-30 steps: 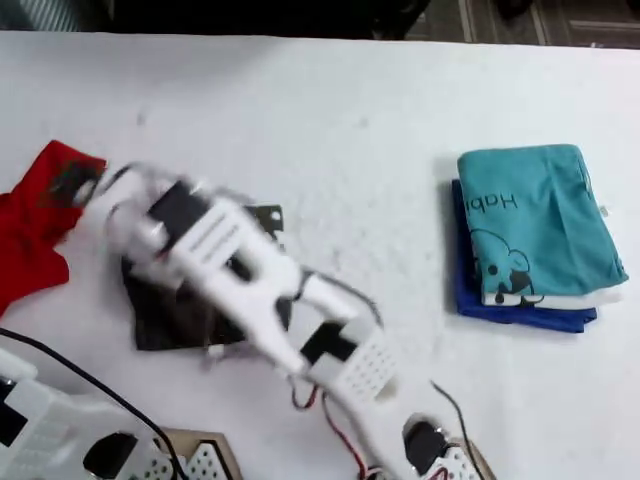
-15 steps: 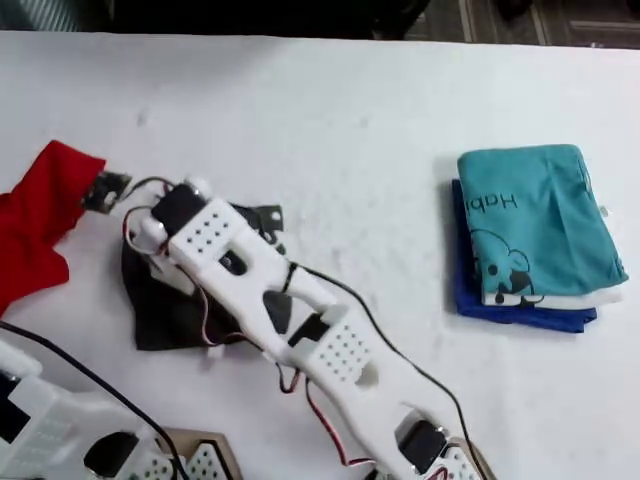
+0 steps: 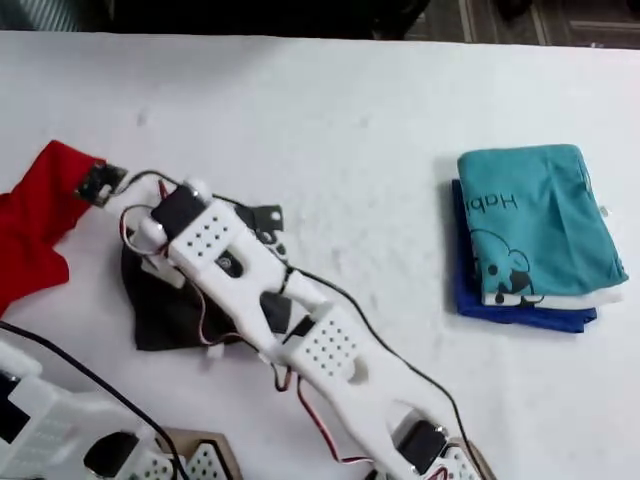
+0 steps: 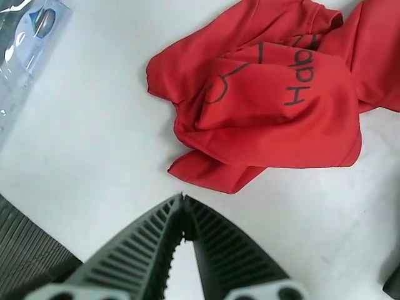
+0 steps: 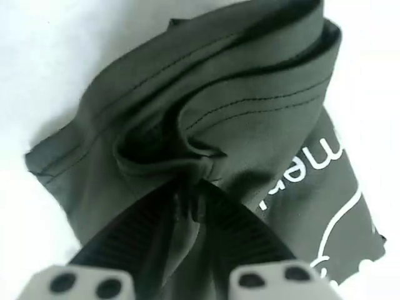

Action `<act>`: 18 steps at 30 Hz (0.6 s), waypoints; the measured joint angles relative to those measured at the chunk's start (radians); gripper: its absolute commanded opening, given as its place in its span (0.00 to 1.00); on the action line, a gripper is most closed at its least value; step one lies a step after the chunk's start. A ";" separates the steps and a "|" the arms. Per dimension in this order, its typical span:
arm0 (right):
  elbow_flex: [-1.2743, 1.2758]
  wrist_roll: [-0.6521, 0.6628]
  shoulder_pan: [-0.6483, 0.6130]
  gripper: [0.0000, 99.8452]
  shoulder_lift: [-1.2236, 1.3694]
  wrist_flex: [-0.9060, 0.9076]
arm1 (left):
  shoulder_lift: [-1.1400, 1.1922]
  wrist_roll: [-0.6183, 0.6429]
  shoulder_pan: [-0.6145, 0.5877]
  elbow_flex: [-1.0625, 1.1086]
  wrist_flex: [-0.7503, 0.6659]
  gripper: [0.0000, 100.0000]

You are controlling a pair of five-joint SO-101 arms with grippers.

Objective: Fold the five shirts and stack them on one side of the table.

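— Clutter around the work?
— Mostly the right arm (image 3: 270, 300). It lies across the near-left part of the bench (image 3: 360, 110), running from the near edge out toward the far left. From the high view it hides much of the dark grey shirt (image 3: 160, 320). At the left edge the red shirt (image 3: 35, 225) is crumpled, near the dark one. In the near-left corner sits the left arm (image 3: 40, 420). In the left wrist view a clear plastic packet (image 4: 25, 37) lies off to one side of the red shirt.
— Stack?
— Right side, well apart from both arms. On top is the teal shirt (image 3: 540, 215), under it a white shirt (image 3: 605, 296) showing just an edge, and at the bottom a blue shirt (image 3: 520, 315). All folded.
— Jaws?
— The right jaws are pinched tight on a bunched fold near the middle of the dark grey shirt, and the cloth puckers up into them. The left jaws are closed tip to tip with nothing between them. They hang over bare bench, the red shirt just beyond the tips.
— Print?
— Red: dark lettering plus a line drawing. Teal: dark lettering and a cartoon figure. Grey: white lettering with a curved white line.
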 measured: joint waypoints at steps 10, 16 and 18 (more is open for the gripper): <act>0.203 0.000 -0.107 0.02 -0.135 0.000 | 0.000 0.000 0.000 0.000 0.000 0.03; 0.302 0.000 -0.215 0.02 -0.198 0.000 | 0.000 0.000 0.000 0.000 -0.021 0.03; 0.304 0.000 -0.233 0.02 -0.199 0.000 | 0.000 0.000 0.000 0.000 -0.021 0.03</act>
